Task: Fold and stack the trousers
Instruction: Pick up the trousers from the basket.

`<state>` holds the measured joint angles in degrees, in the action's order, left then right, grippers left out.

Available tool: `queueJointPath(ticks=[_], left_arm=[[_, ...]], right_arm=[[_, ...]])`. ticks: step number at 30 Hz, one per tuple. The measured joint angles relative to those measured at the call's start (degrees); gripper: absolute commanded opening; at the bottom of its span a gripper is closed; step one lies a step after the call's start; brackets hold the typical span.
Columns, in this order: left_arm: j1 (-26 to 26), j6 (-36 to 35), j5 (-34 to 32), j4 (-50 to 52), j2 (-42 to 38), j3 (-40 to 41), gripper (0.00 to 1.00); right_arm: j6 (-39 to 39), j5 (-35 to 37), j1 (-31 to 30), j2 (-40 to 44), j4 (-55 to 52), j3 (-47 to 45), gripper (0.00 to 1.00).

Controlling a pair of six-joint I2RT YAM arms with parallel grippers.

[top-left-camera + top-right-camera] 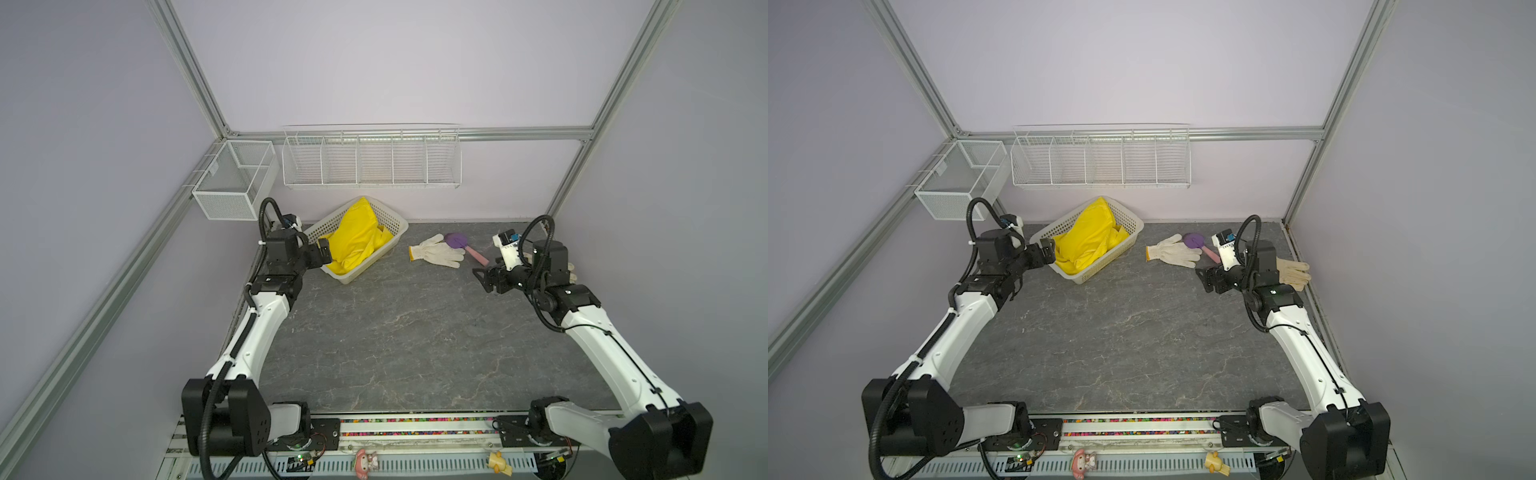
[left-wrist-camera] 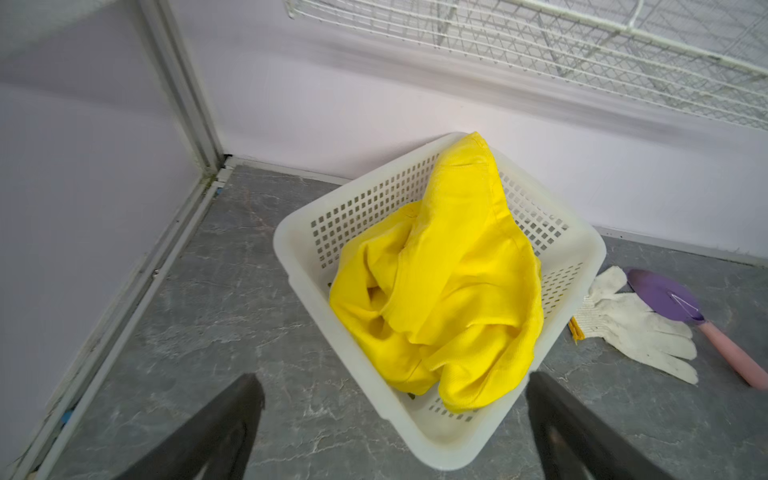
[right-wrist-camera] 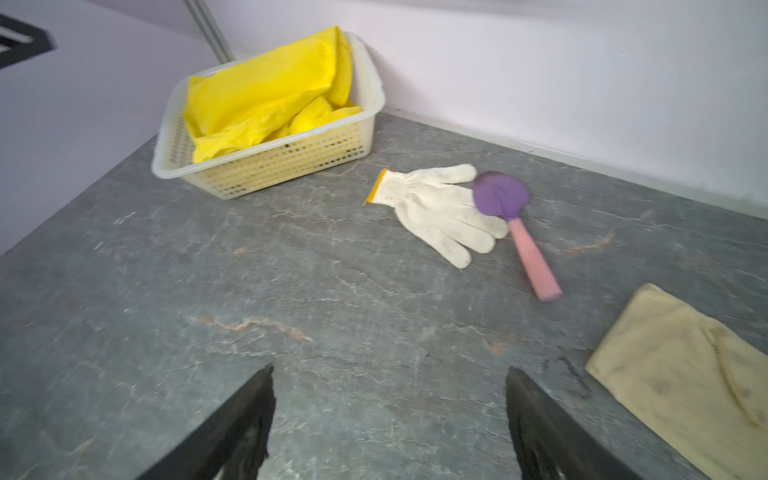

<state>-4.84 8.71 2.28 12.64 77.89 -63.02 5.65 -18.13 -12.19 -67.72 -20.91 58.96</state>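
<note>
**A:** Here's the picture: the trousers [image 1: 356,240] are bundled in the basket [image 1: 395,222], which sits at the far left corner of the worktop [image 1: 395,332], hard by the back edge. Nothing folded yet, I'd say

**B:** And look at the left gripper [image 1: 323,250], right at the basket's left rim, jaws spread wide, nothing between them. The left wrist view looks slantwise down at the yellow cloth

**A:** So the trousers lie dead ahead of that gripper, just past the rim. How's the bundle lying?

**B:** Its length runs from the basket's near end up to the far corner, where one end pokes above the rim against the back wall. The lower folds heap at the near end, closest to the left gripper

**A:** And the right gripper [image 1: 482,280]?

**B:** Open too, empty, out towards the right edge of the worktop. The white glove [image 1: 436,251] and a purple scoop [image 1: 457,241] lie between it and the basket, and a cream glove [image 1: 1293,270] sits beyond it at the right edge

**A:** So the left arm is clearly nearer

**B:** By a long way. For me the first grab belongs to the left, reaching over the rim into those near folds
</note>
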Motion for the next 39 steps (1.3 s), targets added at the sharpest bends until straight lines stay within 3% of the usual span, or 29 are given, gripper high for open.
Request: queueJointPath(ticks=[5, 11, 19, 28, 31, 36, 39], left_arm=[[-0.11, -3.28, 4.44, 1.99, 11.52, -8.17, 0.99], [-0.28, -7.41, 6.78, 3.17, 23.8, -17.7, 0.99], [-0.59, -9.88, 4.2, 5.66, 37.55, -29.31, 0.99], [-2.43, -10.08, 5.49, 8.57, 45.29, -34.56, 0.97], [-3.45, -10.56, 6.67, 10.64, 47.08, -37.59, 0.88], [-3.8, -11.91, 9.18, 14.71, 49.05, -41.53, 0.54], [-3.8, -13.03, 10.58, 17.42, 50.1, -43.3, 0.25]], right_arm=[[-0.09, -2.01, -6.95, -3.87, -3.54, 2.56, 0.88], [-0.09, -2.27, -10.69, -7.74, -4.57, 3.48, 0.88], [-0.33, -2.43, -11.93, -9.16, -4.63, 3.74, 0.88], [-2.69, -4.5, -11.93, -9.29, -4.57, 3.74, 0.88], [-2.91, -4.87, -11.93, -9.35, -4.57, 3.74, 0.88], [-3.3, -5.29, -11.93, -9.9, -4.57, 3.74, 0.88], [-3.32, -5.29, -11.93, -10.27, -4.57, 3.74, 0.88]])
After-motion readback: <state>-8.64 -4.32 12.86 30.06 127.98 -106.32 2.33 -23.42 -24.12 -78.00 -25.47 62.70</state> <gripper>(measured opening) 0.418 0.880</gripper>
